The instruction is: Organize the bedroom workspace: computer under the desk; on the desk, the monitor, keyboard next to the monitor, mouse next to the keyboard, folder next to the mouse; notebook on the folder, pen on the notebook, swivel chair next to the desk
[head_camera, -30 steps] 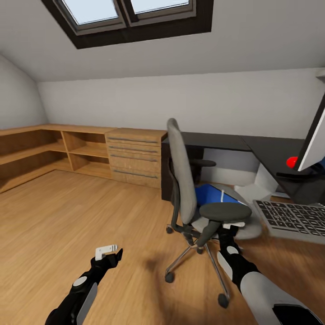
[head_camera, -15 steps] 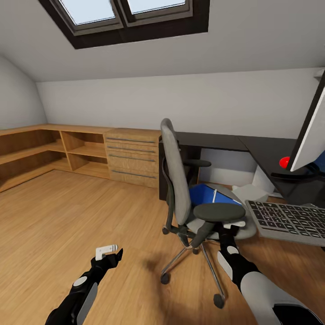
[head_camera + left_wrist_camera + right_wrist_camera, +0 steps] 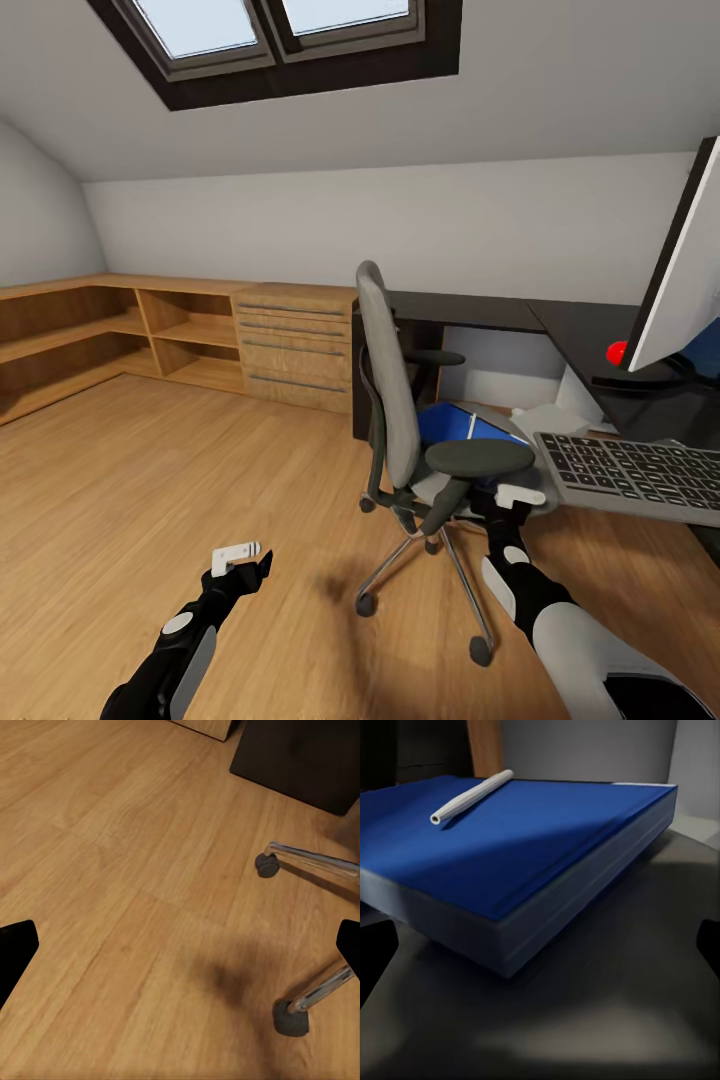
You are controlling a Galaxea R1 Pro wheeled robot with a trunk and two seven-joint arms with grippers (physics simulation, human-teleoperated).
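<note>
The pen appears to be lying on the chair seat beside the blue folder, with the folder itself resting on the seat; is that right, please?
Not quite. The pen lies on top of the folder, not beside it on the seat. The right wrist view shows this plainly, and the head view agrees. The folder does rest on the seat of the swivel chair.

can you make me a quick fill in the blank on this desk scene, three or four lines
1. The blue folder lies on the seat of the ____.
2. The thin white pen rests on top of the ____.
3. In the head view, the keyboard lies in front of the ____.
4. The left gripper hangs over the bare wooden ____.

Missing words: swivel chair; folder; monitor; floor
</note>
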